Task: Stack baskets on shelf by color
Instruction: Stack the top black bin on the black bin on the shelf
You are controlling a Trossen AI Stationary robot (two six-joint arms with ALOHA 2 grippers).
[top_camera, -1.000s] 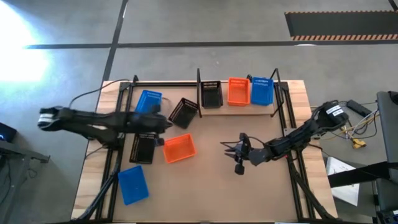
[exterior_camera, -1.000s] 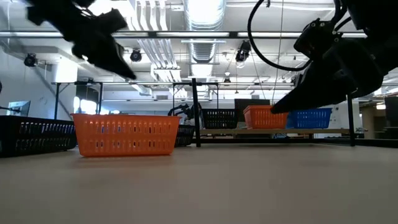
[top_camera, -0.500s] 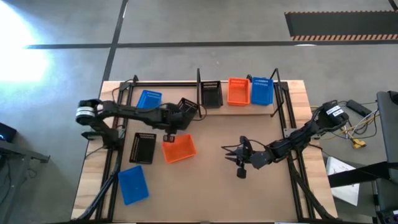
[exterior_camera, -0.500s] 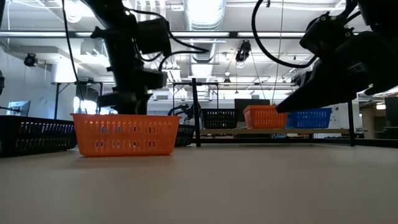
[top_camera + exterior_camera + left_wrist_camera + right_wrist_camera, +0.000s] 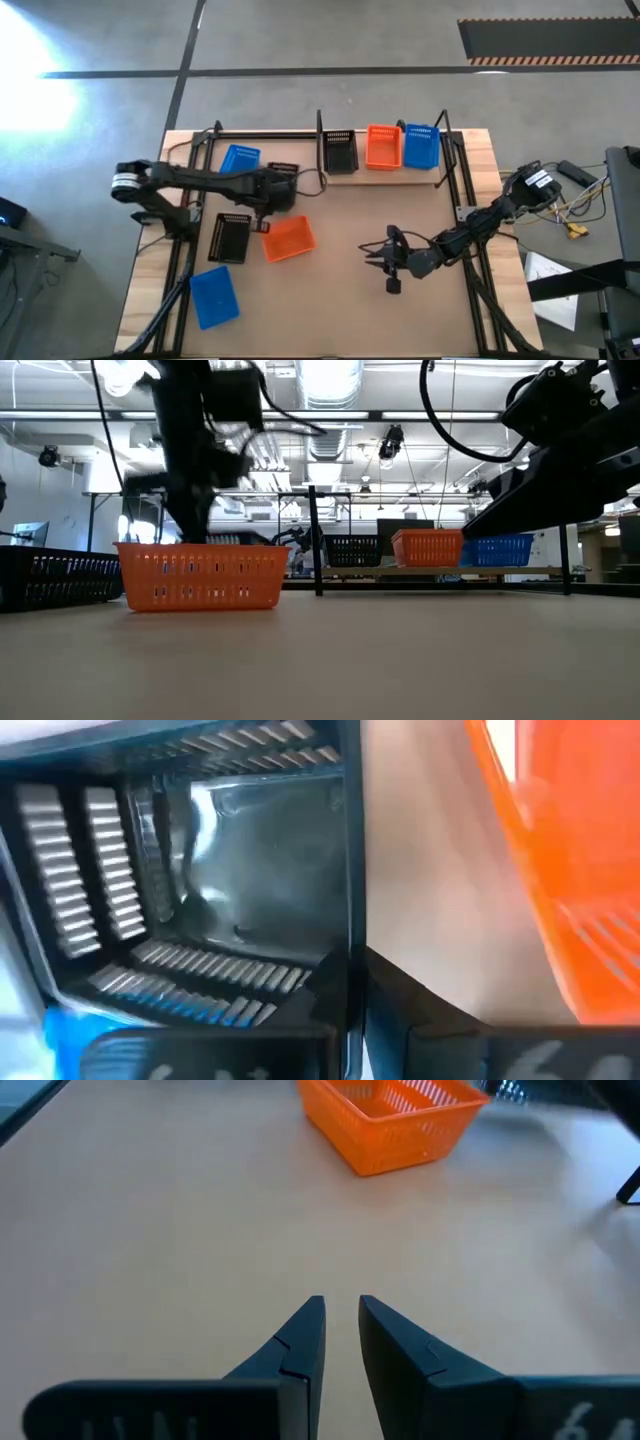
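The left gripper (image 5: 272,190) is reaching across the left half of the table and gripping a black basket (image 5: 281,180), one finger inside it and one outside; in the left wrist view its slotted wall (image 5: 345,870) is sitting between the two fingers. That basket is lying just right of a blue basket (image 5: 238,161) at the table's far left, and just beyond a loose orange basket (image 5: 289,239) near the middle. The orange basket (image 5: 200,576) is standing upright on the tabletop (image 5: 400,660) in the low view, with the left arm rising behind it.

A second black basket (image 5: 230,237) is lying left of the orange one, and a second blue basket (image 5: 213,296) is resting near the front left corner.

On the shelf (image 5: 385,178) at the far edge, a black basket (image 5: 340,151), an orange basket (image 5: 383,146) and a blue basket (image 5: 421,146) are sitting side by side, left to right.

The right gripper (image 5: 383,258) is hanging over bare tabletop in the right half, well apart from every basket, holding nothing. Its fingertips (image 5: 311,1315) are nearly pressed together, with only a thin slit between them.
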